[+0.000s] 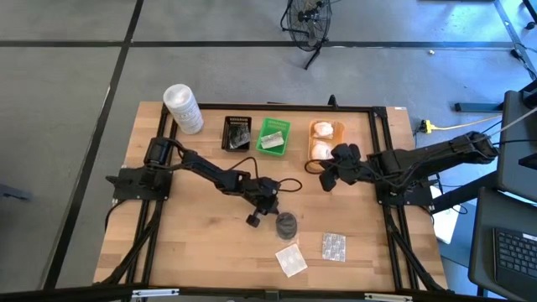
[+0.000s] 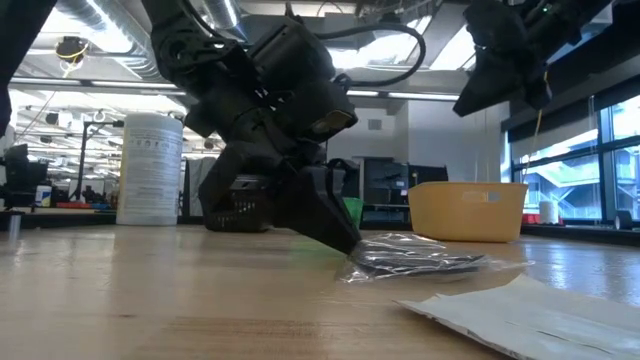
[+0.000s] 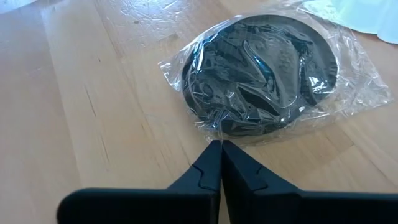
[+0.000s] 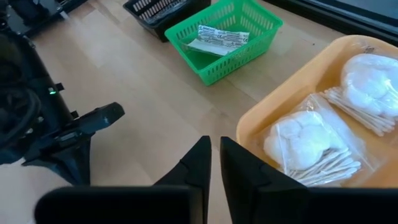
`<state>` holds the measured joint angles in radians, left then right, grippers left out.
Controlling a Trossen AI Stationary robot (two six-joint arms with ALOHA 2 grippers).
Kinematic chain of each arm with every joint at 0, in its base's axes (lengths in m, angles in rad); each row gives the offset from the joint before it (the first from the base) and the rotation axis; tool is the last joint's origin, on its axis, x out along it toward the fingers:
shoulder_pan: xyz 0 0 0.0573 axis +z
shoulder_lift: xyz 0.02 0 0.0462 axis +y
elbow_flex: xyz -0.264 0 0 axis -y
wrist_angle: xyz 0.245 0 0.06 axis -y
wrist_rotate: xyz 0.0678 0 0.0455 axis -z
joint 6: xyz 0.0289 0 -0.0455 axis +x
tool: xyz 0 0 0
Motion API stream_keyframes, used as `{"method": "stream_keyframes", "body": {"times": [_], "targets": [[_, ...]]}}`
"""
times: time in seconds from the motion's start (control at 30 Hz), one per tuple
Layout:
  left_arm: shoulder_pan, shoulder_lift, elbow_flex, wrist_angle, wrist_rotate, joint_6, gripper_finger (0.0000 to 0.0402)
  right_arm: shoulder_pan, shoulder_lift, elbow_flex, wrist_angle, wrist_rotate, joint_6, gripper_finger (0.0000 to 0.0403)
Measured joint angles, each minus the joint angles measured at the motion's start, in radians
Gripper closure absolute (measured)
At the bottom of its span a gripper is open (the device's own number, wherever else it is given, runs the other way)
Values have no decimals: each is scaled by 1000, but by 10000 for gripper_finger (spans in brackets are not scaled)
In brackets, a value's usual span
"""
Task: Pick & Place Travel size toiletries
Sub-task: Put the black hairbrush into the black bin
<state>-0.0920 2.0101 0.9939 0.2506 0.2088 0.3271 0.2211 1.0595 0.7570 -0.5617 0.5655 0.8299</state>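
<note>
A black round pad [image 3: 261,68] in clear wrap lies flat on the table, also visible in the high view [image 1: 287,224] and the low view [image 2: 420,260]. My left gripper [image 3: 219,144] slants down at its edge, shut, in mid-table [image 1: 278,215]. A white square sachet [image 1: 291,259] and a silvery blister pack [image 1: 333,246] lie flat near the near edge. My right gripper [image 4: 215,146] hovers beside the orange tray [image 4: 292,81], fingers almost together and holding nothing. Two white wrapped bundles [image 4: 298,143] lie in that tray. My left gripper pinches the edge of the pad's clear wrap [image 3: 214,132], which runs to a point at the fingertips. The fingers slant down from the table's left. The pad lies flat on the table, and one fingertip [image 2: 343,240] reaches the wood beside it.
Along the far edge stand a tall white tub [image 1: 183,107], a black tray [image 1: 238,132], a green tray [image 1: 273,136] holding flat sachets [image 4: 214,37], and the orange tray [image 1: 326,139]. Bare wood lies between the trays and the pad.
</note>
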Motion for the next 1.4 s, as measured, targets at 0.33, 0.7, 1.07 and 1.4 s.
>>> {"method": "stream_keyframes", "body": {"times": [0.33,0.7,1.07,1.4], "targets": [[-29,-45,-7,-35,-158,19,400,37,0,0,0,17,2,372],[-31,-164,-6,-170,-252,18,400,45,0,0,-2,32,0,372],[-73,-320,-6,-322,-361,17,400,45,0,0,-10,31,-4,372],[-106,-445,-5,-448,-542,-13,400,45,0,0,-15,37,-4,372]]}}
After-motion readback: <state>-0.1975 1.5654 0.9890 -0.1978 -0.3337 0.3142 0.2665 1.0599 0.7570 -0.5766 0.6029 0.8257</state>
